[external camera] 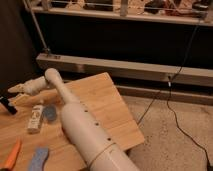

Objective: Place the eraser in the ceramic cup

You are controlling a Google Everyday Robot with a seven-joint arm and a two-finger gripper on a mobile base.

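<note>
The eraser (pixel 6 106), a small black block, lies on the wooden table (pixel 100 100) at the far left edge of the view. The ceramic cup (pixel 49 113), small, round and blue-grey, sits on the table just right of a white bottle and against the near side of my arm. My gripper (pixel 16 91) hangs at the far left, just above and slightly right of the eraser. My pale arm runs from the bottom middle up to it and hides part of the table behind it.
A white labelled bottle (pixel 35 119) lies between eraser and cup. A flat blue-grey tool (pixel 38 159) and an orange object (pixel 12 155) lie at the bottom left. The table's right edge drops to a speckled floor (pixel 170 135) with a black cable (pixel 172 107). A metal rail (pixel 125 67) runs behind.
</note>
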